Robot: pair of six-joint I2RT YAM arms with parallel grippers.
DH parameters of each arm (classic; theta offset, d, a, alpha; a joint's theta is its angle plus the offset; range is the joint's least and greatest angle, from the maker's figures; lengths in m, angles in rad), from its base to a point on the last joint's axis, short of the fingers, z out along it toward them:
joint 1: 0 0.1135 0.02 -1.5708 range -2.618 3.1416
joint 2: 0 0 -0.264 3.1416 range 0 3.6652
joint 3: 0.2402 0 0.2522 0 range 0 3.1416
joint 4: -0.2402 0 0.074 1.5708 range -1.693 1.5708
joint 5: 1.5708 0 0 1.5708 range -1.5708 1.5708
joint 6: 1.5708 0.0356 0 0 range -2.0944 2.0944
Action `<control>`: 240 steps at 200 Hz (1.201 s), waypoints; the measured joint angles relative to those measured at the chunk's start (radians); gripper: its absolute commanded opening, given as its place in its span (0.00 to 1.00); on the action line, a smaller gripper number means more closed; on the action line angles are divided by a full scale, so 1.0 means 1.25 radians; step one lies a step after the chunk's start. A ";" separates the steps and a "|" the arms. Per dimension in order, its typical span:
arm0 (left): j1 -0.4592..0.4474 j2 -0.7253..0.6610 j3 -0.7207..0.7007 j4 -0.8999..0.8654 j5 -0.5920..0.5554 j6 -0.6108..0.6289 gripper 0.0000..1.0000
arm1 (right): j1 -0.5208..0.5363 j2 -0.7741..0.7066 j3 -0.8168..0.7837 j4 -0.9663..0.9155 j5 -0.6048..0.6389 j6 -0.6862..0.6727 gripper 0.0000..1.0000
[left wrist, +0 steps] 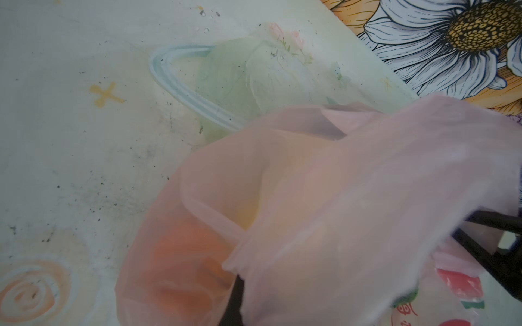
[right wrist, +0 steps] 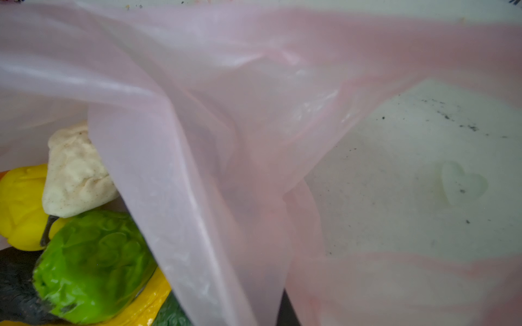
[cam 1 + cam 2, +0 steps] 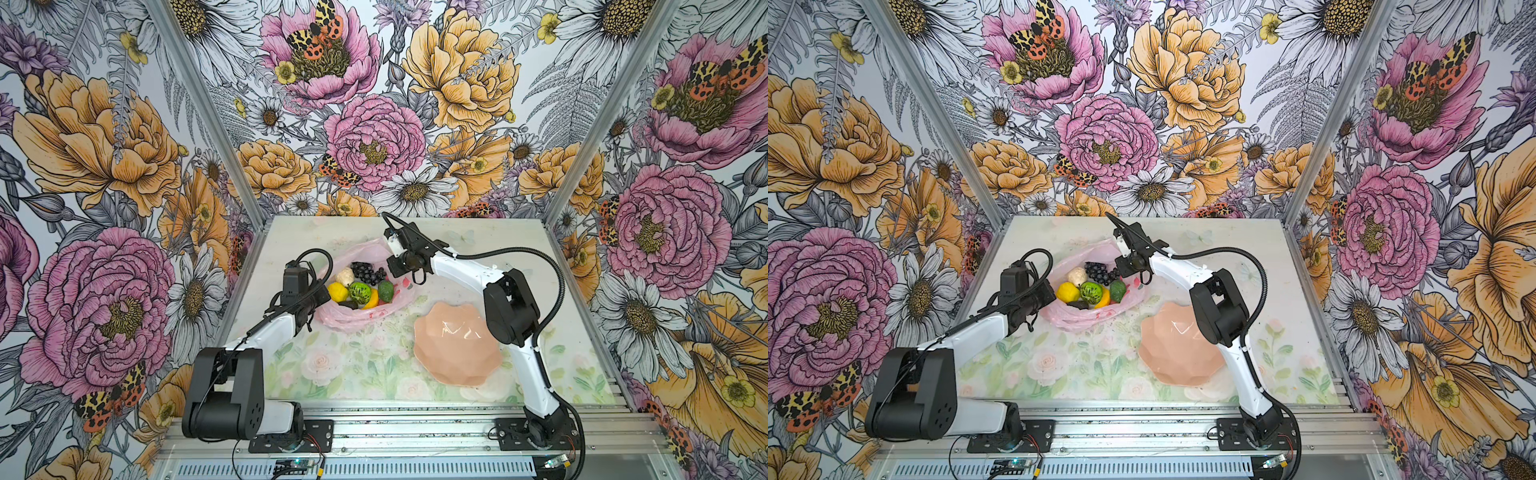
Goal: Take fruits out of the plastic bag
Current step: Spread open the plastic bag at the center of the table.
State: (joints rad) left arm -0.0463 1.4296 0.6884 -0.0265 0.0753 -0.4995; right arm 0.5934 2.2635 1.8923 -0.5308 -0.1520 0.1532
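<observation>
Leftmost in both top views, the left gripper [image 3: 323,296] sits at the left rim of the plastic bag [image 3: 357,323], just left of centre in the frame. Its jaws are closed. In the left wrist view the pink film [image 1: 339,197] bunches at a dark fingertip [image 1: 234,299] at the lower edge, so it appears to pinch the bag's rim.

The bag lies crumpled on the floral table [image 3: 353,374] with its mouth spread wide, and the fruits [image 3: 361,289] lie inside it in a tight cluster. From the left come the yellow lemon [image 3: 338,292], the cream lump [image 3: 345,276] just above it, then the green lime [image 3: 359,292]. The dark grape bunch [image 3: 368,272] lies above the lime. The banana [image 3: 371,300] is just beside the lime at its lower right, and the green avocado [image 3: 385,291] is at the right end.

Right of the grapes, the right gripper [image 3: 392,270] meets the bag's upper right rim with its jaws closed. In the right wrist view a sheet of film [image 2: 226,113] narrows to a dark fingertip [image 2: 285,310] at the lower edge, so it looks clamped on the plastic. Lemon, lump and lime show under that sheet at lower left.

Farther right and lower, the peach scalloped dish [image 3: 457,349] sits on the table, apart from the bag.
</observation>
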 measured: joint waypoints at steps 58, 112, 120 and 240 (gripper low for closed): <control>-0.038 0.106 0.121 0.017 0.053 0.000 0.00 | -0.112 -0.156 -0.185 0.020 -0.042 0.030 0.00; -0.004 0.103 0.126 0.011 0.107 -0.001 0.00 | -0.143 -0.260 -0.331 0.072 -0.109 0.030 0.00; 0.006 0.102 0.125 0.007 0.107 -0.001 0.00 | -0.134 -0.257 -0.332 0.076 -0.116 0.030 0.00; 0.017 -0.052 0.028 -0.042 0.041 -0.003 0.00 | -0.096 -0.226 -0.295 0.085 -0.131 0.030 0.00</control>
State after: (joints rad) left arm -0.0250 1.3647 0.7231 -0.0788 0.1265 -0.5034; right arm 0.4728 1.9808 1.5234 -0.4248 -0.3161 0.1905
